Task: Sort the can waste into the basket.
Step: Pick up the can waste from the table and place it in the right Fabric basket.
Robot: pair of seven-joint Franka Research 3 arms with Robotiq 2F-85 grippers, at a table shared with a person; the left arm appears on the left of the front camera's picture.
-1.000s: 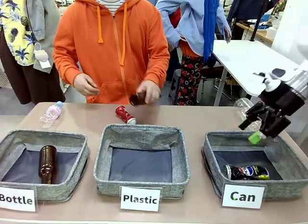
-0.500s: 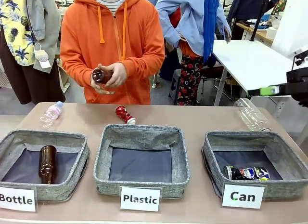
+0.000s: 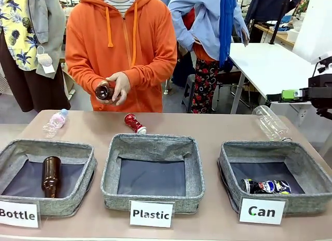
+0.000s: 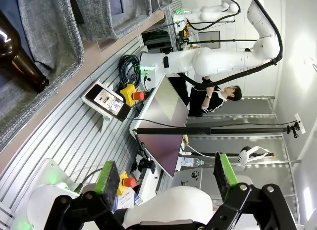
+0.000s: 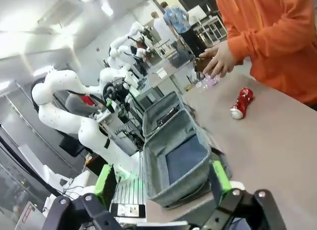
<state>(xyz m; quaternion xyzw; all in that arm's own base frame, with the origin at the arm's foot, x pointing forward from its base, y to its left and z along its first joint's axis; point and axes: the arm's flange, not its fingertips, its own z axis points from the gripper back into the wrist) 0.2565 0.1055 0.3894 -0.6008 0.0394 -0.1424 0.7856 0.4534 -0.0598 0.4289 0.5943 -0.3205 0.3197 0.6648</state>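
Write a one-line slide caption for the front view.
Dark can in the Can basket, red can on the table beyond the Plastic basket, person holding a brown bottle.

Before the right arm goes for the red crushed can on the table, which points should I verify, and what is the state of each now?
1. Right gripper open, holding nothing: ok.
2. Red crushed metal can lying free on the table, untouched: ok.
3. Grey fabric basket labelled "Can" has room beside the dark printed crushed can: ok.
4. Person's hands, holding a brown glass bottle, clear of the red can: cannot tell.
5. Left gripper open and empty: ok.
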